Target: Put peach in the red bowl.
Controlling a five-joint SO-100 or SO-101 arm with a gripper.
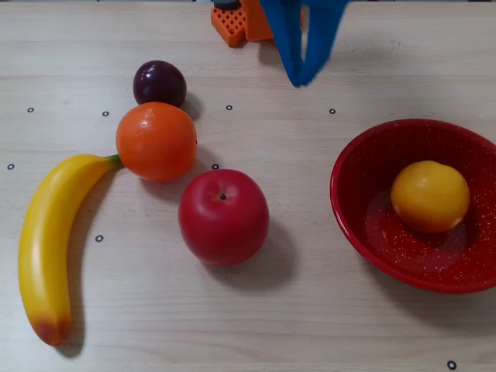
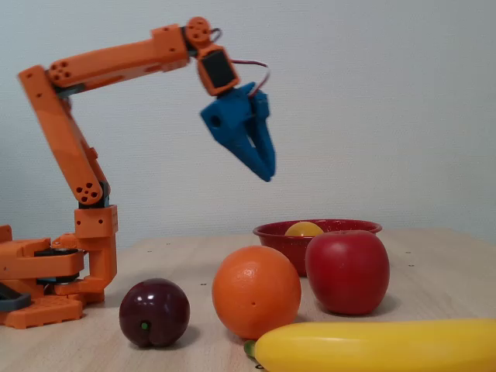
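Observation:
The peach [image 1: 430, 196] is small, round and yellow-orange, and it rests inside the red bowl [image 1: 346, 221] at the right of the table. From the side, only the top of the peach [image 2: 304, 229] shows above the rim of the red bowl [image 2: 349, 227]. My blue gripper [image 1: 298, 80] hangs high at the table's far middle, well left of the bowl, with nothing in it. Its fingers meet at the tips, and the side view also shows the gripper [image 2: 267, 175] shut, pointing down and raised far above the fruit.
A red apple [image 1: 224, 216] sits mid-table, left of the bowl. An orange [image 1: 156, 141], a dark plum [image 1: 160, 83] and a banana [image 1: 46, 240] lie further left. The arm's orange base [image 1: 240, 19] stands at the far edge.

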